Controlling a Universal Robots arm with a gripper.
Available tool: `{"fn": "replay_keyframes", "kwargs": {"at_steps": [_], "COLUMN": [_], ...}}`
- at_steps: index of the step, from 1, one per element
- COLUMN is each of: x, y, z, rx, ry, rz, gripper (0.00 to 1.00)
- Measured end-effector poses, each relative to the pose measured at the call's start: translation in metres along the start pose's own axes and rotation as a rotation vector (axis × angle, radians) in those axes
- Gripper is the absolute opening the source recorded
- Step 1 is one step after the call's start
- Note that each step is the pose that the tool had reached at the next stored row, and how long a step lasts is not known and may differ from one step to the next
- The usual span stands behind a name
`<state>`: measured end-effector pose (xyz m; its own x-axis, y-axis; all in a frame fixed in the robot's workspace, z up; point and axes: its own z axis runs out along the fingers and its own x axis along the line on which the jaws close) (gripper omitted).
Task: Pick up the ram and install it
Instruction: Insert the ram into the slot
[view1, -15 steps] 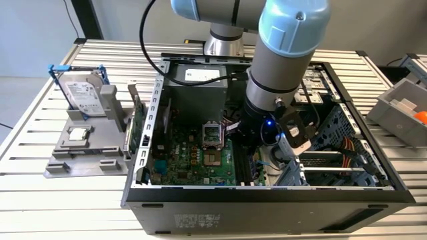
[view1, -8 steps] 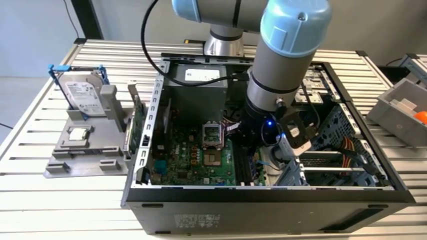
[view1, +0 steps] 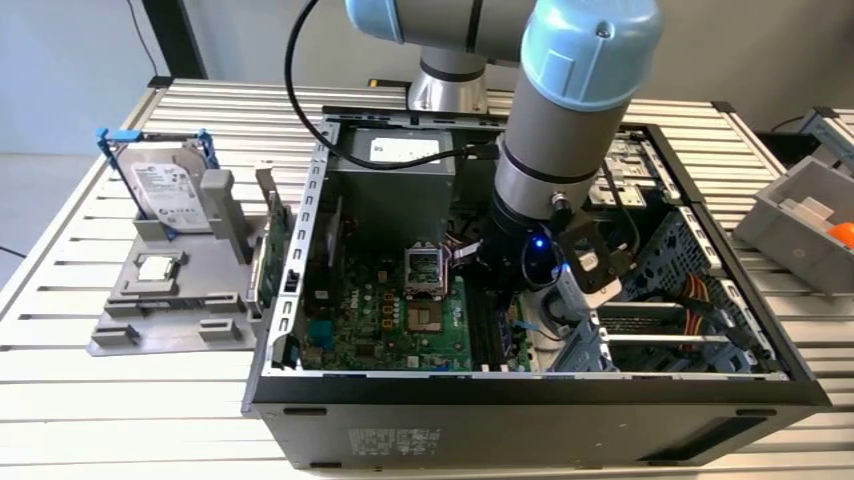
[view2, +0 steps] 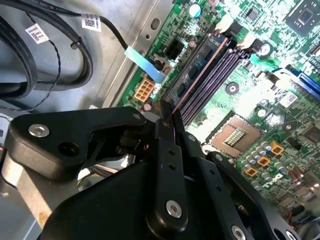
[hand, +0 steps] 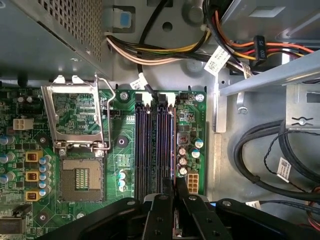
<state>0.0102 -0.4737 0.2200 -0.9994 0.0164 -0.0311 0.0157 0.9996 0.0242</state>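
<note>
My gripper is down inside the open computer case, its fingers pinching the ram, which stands on edge in the outermost of the long black slots on the motherboard. Close beside the slots are the open processor socket with its raised metal frame, a small white connector and a blue tab. Black cables loop along the case floor nearby. A hard drive stands outside on the table.
</note>
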Motion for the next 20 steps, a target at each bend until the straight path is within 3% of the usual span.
{"fn": "replay_keyframes", "kwargs": {"at_steps": [12,20], "x": [0.0016,0.0018], "y": [0.0000,0.0017], "z": [0.0015,0.0043], "rx": [0.0006,0.0050], "ry": [0.0010,0.0013], "rz": [-0.003,-0.003], "gripper": [0.00,0.00]}}
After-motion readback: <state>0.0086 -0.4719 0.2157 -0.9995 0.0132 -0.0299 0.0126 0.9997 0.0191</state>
